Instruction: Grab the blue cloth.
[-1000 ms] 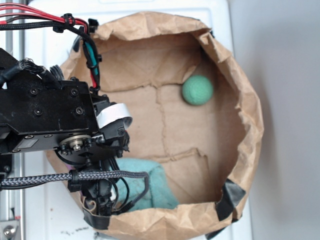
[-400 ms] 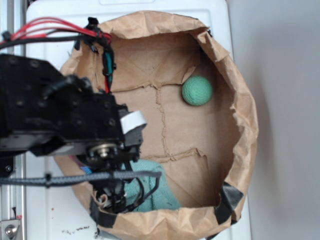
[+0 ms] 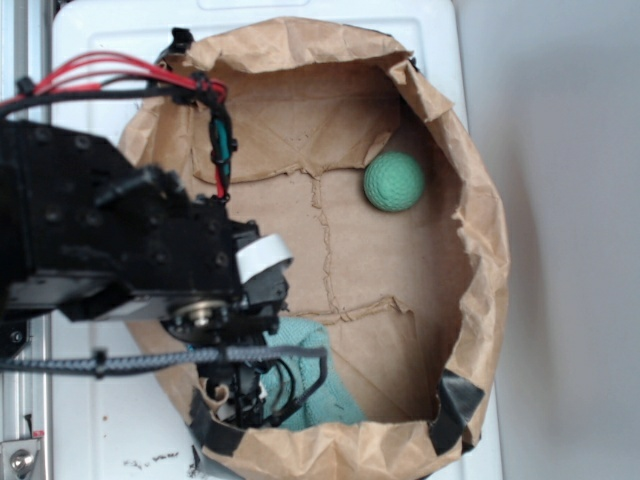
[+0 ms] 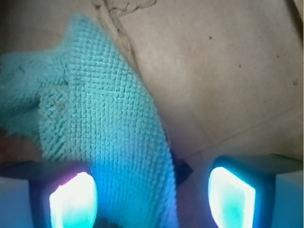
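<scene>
The blue cloth (image 3: 325, 392) is a teal terry towel lying on the floor of a brown paper bag at its near edge, mostly hidden under my arm. In the wrist view the cloth (image 4: 107, 128) fills the left and middle, close below me. My gripper (image 4: 153, 198) is open, its two glowing fingertips (image 4: 73, 199) spread wide. The cloth's right part lies in the gap between them, next to the left fingertip. In the exterior view the gripper (image 3: 243, 400) is down inside the bag over the cloth.
The paper bag's crumpled wall (image 3: 490, 250) rings the work area. A round green ball (image 3: 393, 181) rests at the bag's far right. Black tape (image 3: 452, 410) patches the near rim. Cables (image 3: 215, 140) trail over the left rim.
My arm has moved right and toward the near rim, lowering the gripper onto the cloth. The ball has not moved.
</scene>
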{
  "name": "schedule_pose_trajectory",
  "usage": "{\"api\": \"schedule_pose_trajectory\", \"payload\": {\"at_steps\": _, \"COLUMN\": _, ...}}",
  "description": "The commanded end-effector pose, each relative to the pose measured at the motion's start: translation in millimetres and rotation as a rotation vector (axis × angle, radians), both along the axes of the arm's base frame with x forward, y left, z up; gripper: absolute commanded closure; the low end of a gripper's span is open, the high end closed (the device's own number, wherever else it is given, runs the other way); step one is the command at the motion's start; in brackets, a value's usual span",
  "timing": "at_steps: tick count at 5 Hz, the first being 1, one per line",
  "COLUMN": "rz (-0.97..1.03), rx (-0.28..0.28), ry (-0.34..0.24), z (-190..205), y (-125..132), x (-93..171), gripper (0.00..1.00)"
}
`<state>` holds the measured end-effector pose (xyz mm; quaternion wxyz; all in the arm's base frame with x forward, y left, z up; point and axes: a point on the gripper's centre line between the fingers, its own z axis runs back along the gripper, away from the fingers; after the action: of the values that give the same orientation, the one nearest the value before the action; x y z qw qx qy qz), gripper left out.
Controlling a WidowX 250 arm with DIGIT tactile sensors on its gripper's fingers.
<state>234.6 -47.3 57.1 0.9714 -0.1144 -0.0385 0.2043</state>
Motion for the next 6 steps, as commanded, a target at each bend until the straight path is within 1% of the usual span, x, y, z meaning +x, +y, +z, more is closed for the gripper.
{"api": "schedule_pose_trajectory", "payload": {"at_steps": 1, "rz": -0.015, "rx": 0.031, "ry": -0.05, "z": -12.6, "y": -10.3, "x": 11.5, "gripper": 0.0}}
{"api": "schedule_pose_trajectory", "payload": {"at_steps": 2, "rz": 0.011, "rx": 0.061, "ry": -0.029, "z": -19.8, "y": -14.6, "x": 15.6, "gripper": 1.0}}
{"api": "schedule_pose_trajectory", "payload": {"at_steps": 4, "rz": 0.024, "rx": 0.075, "ry": -0.026, "z": -17.7, "y": -14.2, "x": 18.6, "gripper": 1.0}}
{"api": "schedule_pose_trajectory", "payload": {"at_steps": 5, "rz": 0.048, "rx": 0.093, "ry": -0.027, "z": -8.0, "y": -12.6, "x": 23.5, "gripper": 1.0}}
{"api": "schedule_pose_trajectory", "payload": {"at_steps": 6, "rz": 0.132, "rx": 0.132, "ry": -0.003, "z": 9.4, "y": -5.2, "x": 35.3, "gripper": 1.0}}
